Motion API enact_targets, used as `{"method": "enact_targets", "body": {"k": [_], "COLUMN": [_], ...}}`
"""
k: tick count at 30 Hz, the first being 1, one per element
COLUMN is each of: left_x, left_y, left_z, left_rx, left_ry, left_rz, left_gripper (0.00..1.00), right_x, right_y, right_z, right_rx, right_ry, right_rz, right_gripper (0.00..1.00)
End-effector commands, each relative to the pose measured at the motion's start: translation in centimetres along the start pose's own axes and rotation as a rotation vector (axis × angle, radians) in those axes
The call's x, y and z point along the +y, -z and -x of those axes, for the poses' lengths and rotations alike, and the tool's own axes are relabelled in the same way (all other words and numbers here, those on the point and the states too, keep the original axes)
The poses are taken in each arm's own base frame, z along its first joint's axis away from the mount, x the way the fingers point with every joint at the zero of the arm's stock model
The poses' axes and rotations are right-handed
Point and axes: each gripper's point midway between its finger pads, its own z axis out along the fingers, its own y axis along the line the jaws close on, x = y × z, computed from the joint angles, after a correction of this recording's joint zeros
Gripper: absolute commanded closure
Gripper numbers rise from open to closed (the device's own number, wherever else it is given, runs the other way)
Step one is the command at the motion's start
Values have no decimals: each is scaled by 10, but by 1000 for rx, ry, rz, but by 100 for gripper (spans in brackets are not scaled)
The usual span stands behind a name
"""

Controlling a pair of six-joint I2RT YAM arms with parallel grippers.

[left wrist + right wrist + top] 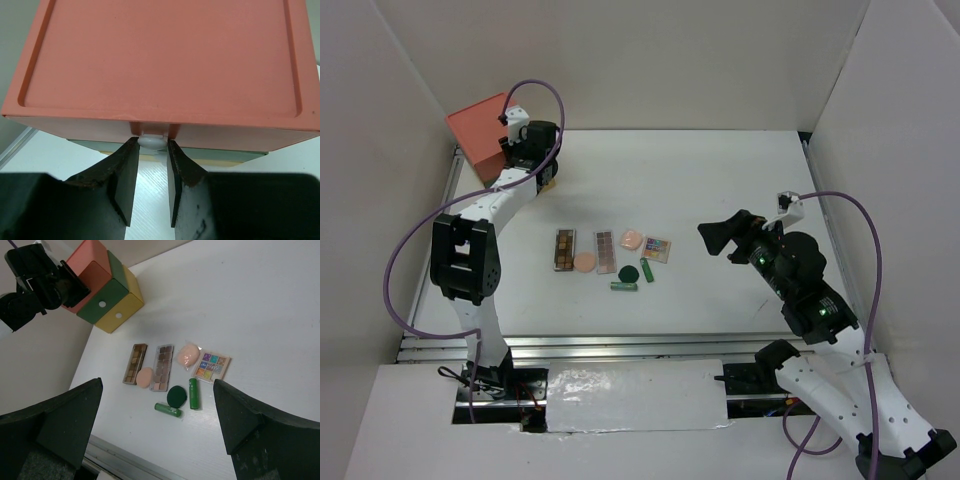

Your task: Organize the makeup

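Note:
The makeup lies mid-table: two brown palettes (564, 249) (605, 251), a peach disc (584, 262), a pink disc (631, 239), a multicolour palette (656, 248), a dark-green disc (629, 272) and two green tubes (624, 286) (647, 271). In the right wrist view the multicolour palette (212, 365) and dark-green disc (176, 396) lie ahead of my right gripper (157, 385). That gripper (720, 238) is open and empty, raised to the right of the items. My left gripper (152, 145) is shut on the white knob (151, 140) of the chest's red top drawer.
The red-green-yellow drawer chest (480, 125) stands at the far left corner, and the right wrist view shows its green and yellow drawers (107, 295) closed. White walls enclose the table on three sides. A metal rail (620, 345) runs along the near edge.

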Motion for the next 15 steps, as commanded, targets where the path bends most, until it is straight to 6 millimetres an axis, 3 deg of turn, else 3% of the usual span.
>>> {"method": "enact_targets", "body": {"k": [1, 7, 15], "left_x": [7, 9, 7], "left_y": [3, 4, 12], "left_z": [28, 28, 25], "left_rx": [-70, -74, -57], "left_ry": [66, 69, 101], "left_rz": [11, 10, -30], "left_gripper": [62, 79, 94], "right_x": [4, 4, 4], "right_y": [-3, -4, -2], "right_z": [11, 10, 12], "right_rx": [-43, -41, -48], "right_ry": [0, 1, -2], "right_rz": [13, 11, 12], "right_gripper": [0, 0, 0]}}
